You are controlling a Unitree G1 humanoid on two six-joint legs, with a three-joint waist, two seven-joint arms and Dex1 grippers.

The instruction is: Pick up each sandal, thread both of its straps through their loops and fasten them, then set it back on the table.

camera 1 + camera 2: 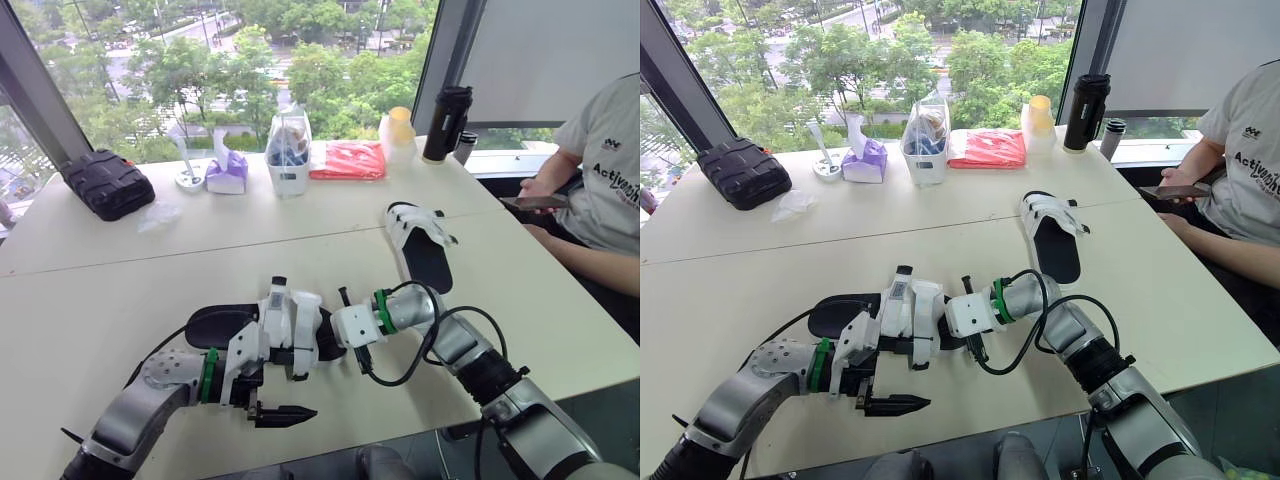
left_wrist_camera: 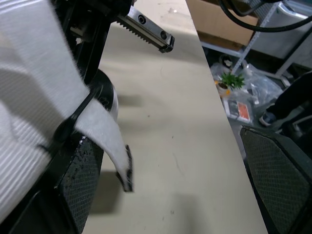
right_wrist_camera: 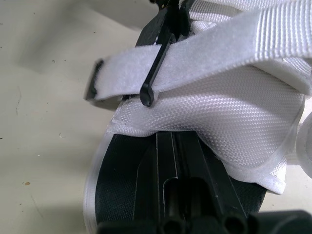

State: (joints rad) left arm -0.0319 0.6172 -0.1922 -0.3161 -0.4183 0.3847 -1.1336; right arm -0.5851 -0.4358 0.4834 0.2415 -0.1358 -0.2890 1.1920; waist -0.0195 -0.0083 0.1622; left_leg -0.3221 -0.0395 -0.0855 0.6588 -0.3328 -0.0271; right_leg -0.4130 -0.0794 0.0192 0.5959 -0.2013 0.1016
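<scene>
White woven-strap sandal (image 1: 296, 318), black sole, right gripper (image 3: 174, 146) shut, tips under its upper, left gripper (image 2: 178, 165) jaws apart

Loc: office/lab workrm, upper floor. Landmark = table (image 1: 100, 290), pale, two tops butted w/ a seam. Behind table: full-width window (image 1: 250, 60), treetops (image 1: 330, 80) + a street seen from above. Along table's far edge, desk clutter: black case (image 1: 108, 183), tissue pack (image 1: 227, 170), red packet (image 1: 347, 159), black bottle (image 1: 446, 123). At table's right side: person (image 1: 600, 190) seated w/ phone (image 1: 535, 202). Off table's edge, at floor level: cardboard box (image 2: 214, 19), metal shelving (image 2: 265, 44), potted plant (image 2: 231, 80).
</scene>
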